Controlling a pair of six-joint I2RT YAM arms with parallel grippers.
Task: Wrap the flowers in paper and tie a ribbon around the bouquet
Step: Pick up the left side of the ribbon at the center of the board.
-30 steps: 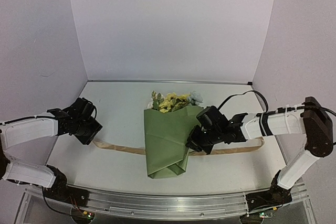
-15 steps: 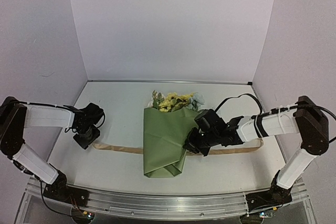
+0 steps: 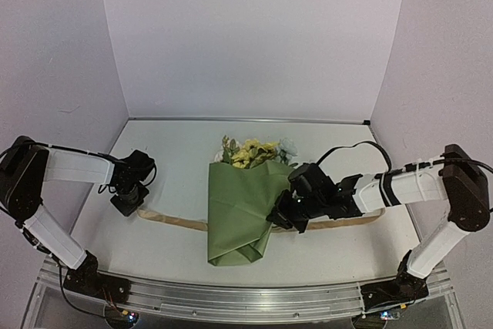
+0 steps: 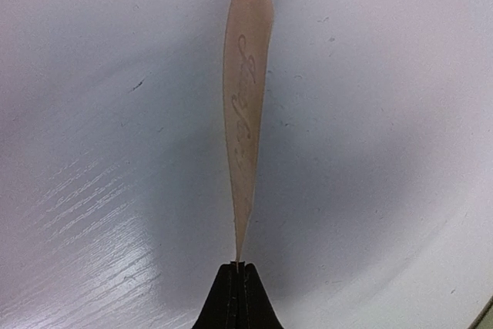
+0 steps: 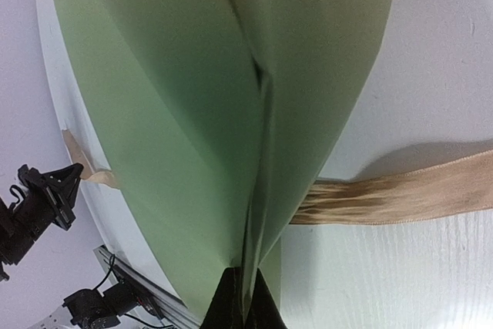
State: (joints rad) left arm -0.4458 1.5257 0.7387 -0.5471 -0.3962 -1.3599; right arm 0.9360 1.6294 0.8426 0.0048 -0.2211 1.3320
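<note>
White table, left pincer pinching ribbon, lettering only in wrist view, right pincer clamping paper.

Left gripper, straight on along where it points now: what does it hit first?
The left gripper is shut on the narrow glossy tan ribbon; beyond that strip, the white table top comes first, probably close, though depth is unclear.

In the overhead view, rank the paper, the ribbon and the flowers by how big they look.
Largest: paper, clearly.
Then ribbon and flowers, too close to rank: ribbon longer but thin, flowers compact and partly wrapped.
</note>
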